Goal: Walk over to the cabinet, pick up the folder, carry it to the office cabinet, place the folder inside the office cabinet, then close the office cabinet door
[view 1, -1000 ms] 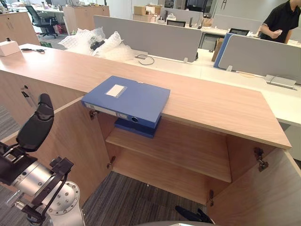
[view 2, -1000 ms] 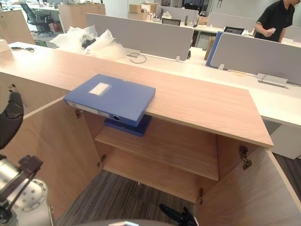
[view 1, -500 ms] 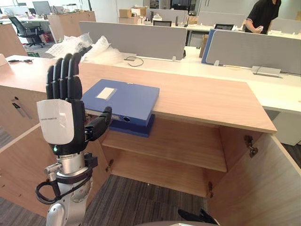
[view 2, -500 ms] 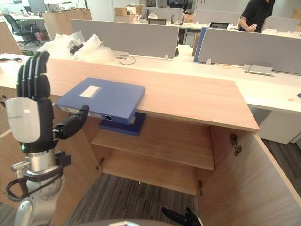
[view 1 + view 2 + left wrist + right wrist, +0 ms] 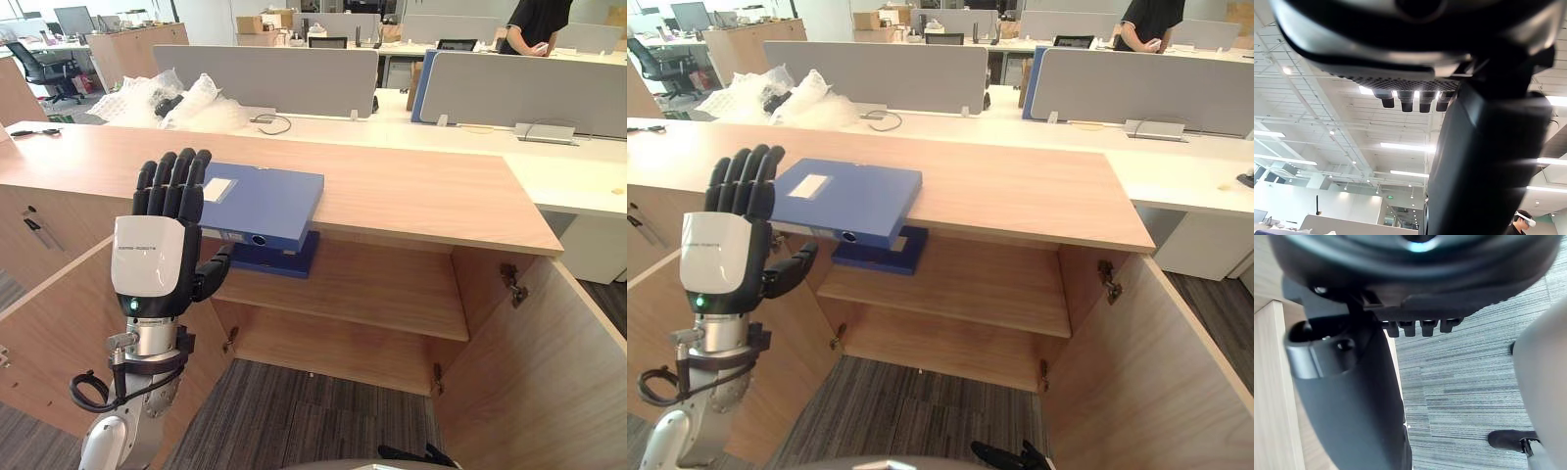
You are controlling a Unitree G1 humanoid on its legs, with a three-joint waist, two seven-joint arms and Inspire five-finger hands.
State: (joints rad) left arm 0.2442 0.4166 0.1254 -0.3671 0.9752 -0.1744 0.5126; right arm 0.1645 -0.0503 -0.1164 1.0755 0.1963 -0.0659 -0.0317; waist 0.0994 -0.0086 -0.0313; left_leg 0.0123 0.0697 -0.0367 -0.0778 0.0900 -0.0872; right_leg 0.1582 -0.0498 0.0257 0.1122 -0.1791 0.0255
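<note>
- Office desks stand behind a long wooden surface (image 5: pixel 421 191).
- Left robot hand (image 5: pixel 157 259) is raised near the folder, fingers straight, empty.
- Blue folder (image 5: pixel 263 204) lies on the surface, overhanging the open cabinet (image 5: pixel 343 294).
- Right robot hand (image 5: pixel 1420 264) is over carpet, fingers straight, empty.

The left hand (image 5: pixel 149 264) stands upright on a near-vertical silver-grey forearm, its back turned toward the head camera, with the fingers (image 5: pixel 176 184) straight and close together and the thumb angled out to the robot's right. It holds nothing (the palm faces away). The right hand (image 5: pixel 1347 406) points downward, fingers relaxed, thumb set forward, and is likewise empty.
</note>
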